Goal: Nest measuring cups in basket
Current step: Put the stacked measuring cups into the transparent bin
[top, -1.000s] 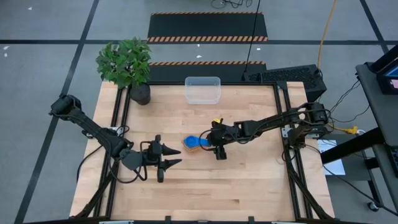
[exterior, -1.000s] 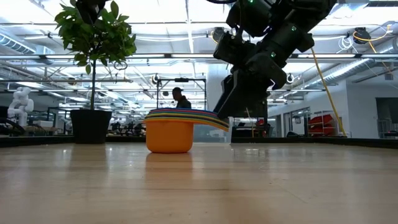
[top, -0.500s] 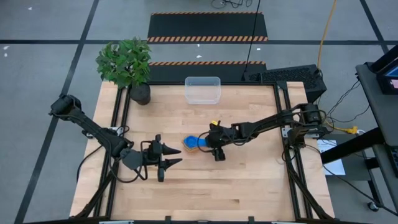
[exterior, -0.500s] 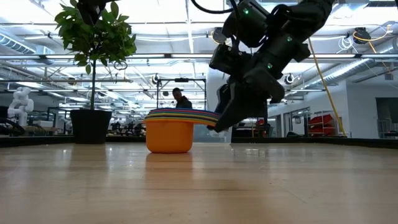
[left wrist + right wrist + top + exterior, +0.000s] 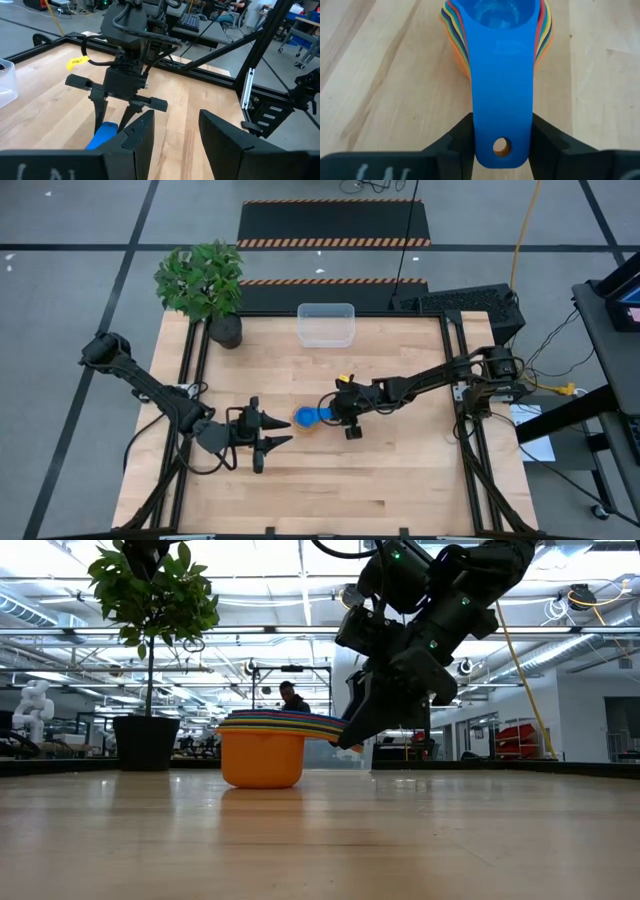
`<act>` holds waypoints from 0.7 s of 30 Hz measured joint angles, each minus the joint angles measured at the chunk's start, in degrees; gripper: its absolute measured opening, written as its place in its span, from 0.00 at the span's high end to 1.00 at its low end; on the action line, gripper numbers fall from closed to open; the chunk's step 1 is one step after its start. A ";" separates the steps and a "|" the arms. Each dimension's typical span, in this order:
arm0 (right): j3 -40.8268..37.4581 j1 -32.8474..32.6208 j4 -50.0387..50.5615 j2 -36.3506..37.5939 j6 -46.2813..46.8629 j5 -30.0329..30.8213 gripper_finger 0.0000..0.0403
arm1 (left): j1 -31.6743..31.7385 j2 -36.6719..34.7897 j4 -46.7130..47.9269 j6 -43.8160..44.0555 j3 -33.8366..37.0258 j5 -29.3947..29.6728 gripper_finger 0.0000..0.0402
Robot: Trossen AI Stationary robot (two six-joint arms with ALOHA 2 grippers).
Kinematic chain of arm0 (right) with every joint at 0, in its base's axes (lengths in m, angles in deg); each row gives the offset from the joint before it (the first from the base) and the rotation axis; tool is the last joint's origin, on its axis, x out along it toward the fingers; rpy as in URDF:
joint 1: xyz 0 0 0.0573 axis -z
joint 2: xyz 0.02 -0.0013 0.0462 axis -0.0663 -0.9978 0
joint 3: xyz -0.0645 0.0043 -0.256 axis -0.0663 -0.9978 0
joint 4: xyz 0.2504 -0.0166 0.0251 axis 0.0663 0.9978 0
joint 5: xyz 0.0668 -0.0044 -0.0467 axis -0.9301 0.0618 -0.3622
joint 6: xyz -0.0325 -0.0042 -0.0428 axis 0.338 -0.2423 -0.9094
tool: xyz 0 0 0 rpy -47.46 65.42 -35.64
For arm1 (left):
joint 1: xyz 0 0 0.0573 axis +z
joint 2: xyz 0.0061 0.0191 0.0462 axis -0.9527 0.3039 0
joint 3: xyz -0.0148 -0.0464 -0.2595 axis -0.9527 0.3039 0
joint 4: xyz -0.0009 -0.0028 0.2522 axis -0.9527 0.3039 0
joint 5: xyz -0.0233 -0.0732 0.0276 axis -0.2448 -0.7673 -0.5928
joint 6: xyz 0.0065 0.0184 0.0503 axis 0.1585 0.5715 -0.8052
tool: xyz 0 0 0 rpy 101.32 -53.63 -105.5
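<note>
The measuring cups (image 5: 307, 418) are nested in one stack at the table's middle, the orange one at the bottom (image 5: 262, 758) and a blue one on top (image 5: 497, 12). The stack rests on its base on the wood. Their handles fan out toward my right gripper (image 5: 333, 413), which is shut on them. My left gripper (image 5: 280, 433) is open and empty, just left of and nearer than the stack; its fingers show in the left wrist view (image 5: 172, 132). The clear basket (image 5: 326, 324) stands at the far edge, empty. My right gripper pinches the stacked handles between its two fingers (image 5: 462, 135), at the two long side edges of the blue top handle near its free end with the hole (image 5: 501, 131). The fingers come slanting down from the table's right, along the handle. The stack stands upright on the table.
A dark pot with a green plant (image 5: 205, 280) stands at the far left corner. Black frame rails (image 5: 455, 370) run along the table's left and right sides. Bare wood lies between the stack and the basket, and along the near edge.
My right gripper has come down and gone toward the table's left, to the handles' free ends. The cup stack has slid a little along the table toward the left and near side, staying upright.
</note>
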 joint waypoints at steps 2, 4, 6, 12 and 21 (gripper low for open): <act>0.00 -0.01 -0.03 0.00 -0.58 0.07 0.70 | 0.00 0.00 0.00 0.00 0.00 0.00 0.60; 0.00 -0.03 -0.04 0.00 -0.87 1.62 0.70 | 0.00 0.00 0.00 0.00 -0.01 0.00 0.60; 0.00 -0.01 -0.06 0.00 -1.45 3.71 0.70 | 0.00 0.00 0.00 0.00 0.02 0.00 0.60; 0.00 0.55 0.23 3.63 -3.71 4.53 0.70 | 0.00 0.02 0.02 0.00 0.02 -0.01 0.60; 0.00 9.08 -0.48 13.11 -14.55 4.06 0.70 | 0.63 0.02 -0.19 -3.15 0.04 -0.01 0.60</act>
